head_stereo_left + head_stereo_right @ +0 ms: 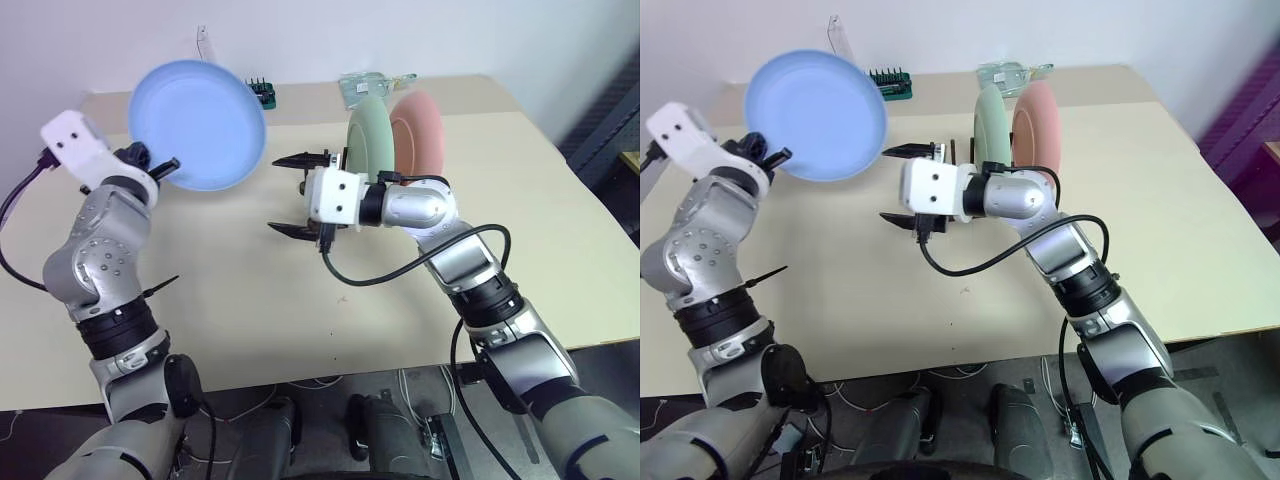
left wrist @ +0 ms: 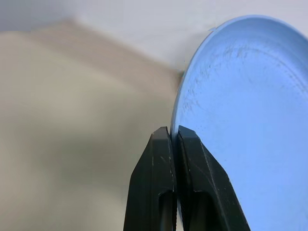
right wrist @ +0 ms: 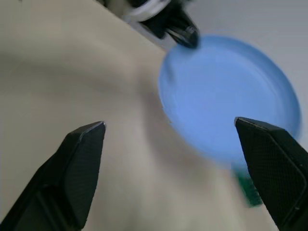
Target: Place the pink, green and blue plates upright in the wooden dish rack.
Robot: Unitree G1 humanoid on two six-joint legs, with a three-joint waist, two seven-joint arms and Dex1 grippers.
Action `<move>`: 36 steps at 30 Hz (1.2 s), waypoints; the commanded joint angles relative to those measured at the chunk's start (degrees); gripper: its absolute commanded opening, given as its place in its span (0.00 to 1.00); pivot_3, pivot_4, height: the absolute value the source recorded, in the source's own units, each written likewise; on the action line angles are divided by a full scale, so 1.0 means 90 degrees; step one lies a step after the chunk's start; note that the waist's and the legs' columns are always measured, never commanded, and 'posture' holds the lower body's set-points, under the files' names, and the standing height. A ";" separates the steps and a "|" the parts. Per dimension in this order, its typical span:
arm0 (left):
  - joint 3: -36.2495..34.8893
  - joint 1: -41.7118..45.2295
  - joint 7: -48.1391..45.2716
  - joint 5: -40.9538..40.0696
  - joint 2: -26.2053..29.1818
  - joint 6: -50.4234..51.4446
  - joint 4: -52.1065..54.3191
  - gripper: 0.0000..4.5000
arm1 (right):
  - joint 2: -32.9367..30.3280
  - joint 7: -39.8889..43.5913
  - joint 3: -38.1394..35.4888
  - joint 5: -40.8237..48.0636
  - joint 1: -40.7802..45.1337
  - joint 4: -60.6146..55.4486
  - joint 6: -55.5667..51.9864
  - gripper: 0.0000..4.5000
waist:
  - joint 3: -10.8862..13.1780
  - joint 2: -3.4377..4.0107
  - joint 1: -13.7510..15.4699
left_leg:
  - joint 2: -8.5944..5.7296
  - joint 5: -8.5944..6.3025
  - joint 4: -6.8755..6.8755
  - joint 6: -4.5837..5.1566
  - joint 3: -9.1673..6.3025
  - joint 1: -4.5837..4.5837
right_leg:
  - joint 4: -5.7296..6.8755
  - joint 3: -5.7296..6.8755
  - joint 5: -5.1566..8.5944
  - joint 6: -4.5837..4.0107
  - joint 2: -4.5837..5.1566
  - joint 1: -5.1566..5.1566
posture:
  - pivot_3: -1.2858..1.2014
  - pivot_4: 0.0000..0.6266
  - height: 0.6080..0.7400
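Note:
My left gripper [image 1: 168,166] is shut on the rim of the blue plate [image 1: 198,125] and holds it tilted up above the table's left side. In the left wrist view its fingers [image 2: 163,159] pinch the plate's edge [image 2: 245,125]. The green plate [image 1: 368,140] and the pink plate [image 1: 420,130] stand upright side by side at the middle back. The wooden dish rack under them is hidden behind my right hand. My right gripper [image 1: 290,196] hangs open just left of the green plate, pointing toward the blue plate [image 3: 226,91], with nothing between its fingers.
A green tool-bit holder [image 1: 264,92] sits at the table's [image 1: 250,300] far edge behind the blue plate. A clear plastic item [image 1: 365,82] lies behind the standing plates. A black cable [image 1: 400,265] loops under my right forearm.

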State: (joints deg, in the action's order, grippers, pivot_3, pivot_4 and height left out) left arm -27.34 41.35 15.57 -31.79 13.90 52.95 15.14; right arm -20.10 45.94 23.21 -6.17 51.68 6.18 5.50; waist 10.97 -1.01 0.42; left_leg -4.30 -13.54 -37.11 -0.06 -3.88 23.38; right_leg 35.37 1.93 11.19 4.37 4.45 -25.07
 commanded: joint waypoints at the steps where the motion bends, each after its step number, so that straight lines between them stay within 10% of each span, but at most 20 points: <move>1: 0.0288 0.0353 0.0174 -0.0189 -0.0139 0.0385 0.0664 0.00 | 0.0159 -0.0457 0.0078 -0.0594 0.0405 0.0523 0.0794 0.99 | 0.0000 0.0000 -0.0003 | 0.0000 0.0002 -0.0001 -0.0001 0.0000 0.0000 | 0.0001 0.0000 -0.0001 -0.0001 -0.0001 0.0000 | 0.52 0.24 1.00; 9: 0.0558 0.0647 0.0423 -0.0518 -0.0628 0.1149 0.1287 0.00 | 0.0146 -0.1571 0.0322 -0.2049 0.1107 0.1999 0.1858 0.94 | 0.0000 -0.0001 -0.0049 | 0.0014 0.0023 0.0003 -0.0034 0.0001 -0.0002 | 0.0000 -0.0010 -0.0004 -0.0009 -0.0032 -0.0002 | 0.52 0.24 1.00; 18: 0.0449 0.0686 0.0415 -0.0480 -0.0671 0.1265 0.1282 0.00 | 0.0063 -0.2041 0.0223 -0.2571 0.1104 0.2214 0.2085 0.03 | 0.0001 -0.0001 -0.0126 | 0.0016 0.0035 0.0006 -0.0053 0.0001 -0.0002 | -0.0002 -0.0014 -0.0004 -0.0011 -0.0038 -0.0002 | 0.52 0.24 1.00; 22: 0.0152 0.0749 0.0414 -0.0709 -0.0957 0.0950 0.1202 0.21 | 0.0018 -0.2151 0.0220 -0.2677 0.1077 0.2150 0.2127 0.00 | 0.0002 -0.0003 -0.0119 | 0.0019 0.0036 0.0006 -0.0055 0.0001 -0.0002 | -0.0001 -0.0016 -0.0006 -0.0014 -0.0041 -0.0002 | 0.52 0.24 1.00; 28: -0.0769 0.1393 0.0659 -0.0972 -0.1111 -0.0517 0.1050 0.86 | 0.0035 -0.2051 0.0119 -0.2459 0.0998 0.1997 0.2203 0.00 | 0.0006 -0.0009 -0.0129 | 0.0021 0.0037 0.0004 -0.0056 0.0001 -0.0002 | -0.0006 -0.0016 -0.0007 -0.0016 -0.0041 0.0000 | 0.52 0.24 1.00; 36: -0.0367 0.0378 -0.0125 0.0724 0.1401 -0.1396 0.0210 0.86 | 0.0015 -0.1500 -0.0284 -0.1365 0.0957 0.1555 0.2302 0.00 | 0.0008 -0.0005 -0.0154 | 0.0043 0.0042 0.0020 -0.0064 0.0014 -0.0007 | -0.0004 -0.0032 -0.0017 -0.0032 -0.0072 -0.0014 | 0.52 0.24 1.00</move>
State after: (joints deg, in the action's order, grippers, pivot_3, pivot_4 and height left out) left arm -33.32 46.55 17.60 -28.67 23.92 42.47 16.86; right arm -20.22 31.16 23.82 -23.12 59.51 24.43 25.93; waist 11.04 -1.06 -0.97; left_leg -3.91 -13.17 -36.93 -0.63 -3.76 23.32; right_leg 35.34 1.65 11.03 4.07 3.79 -25.20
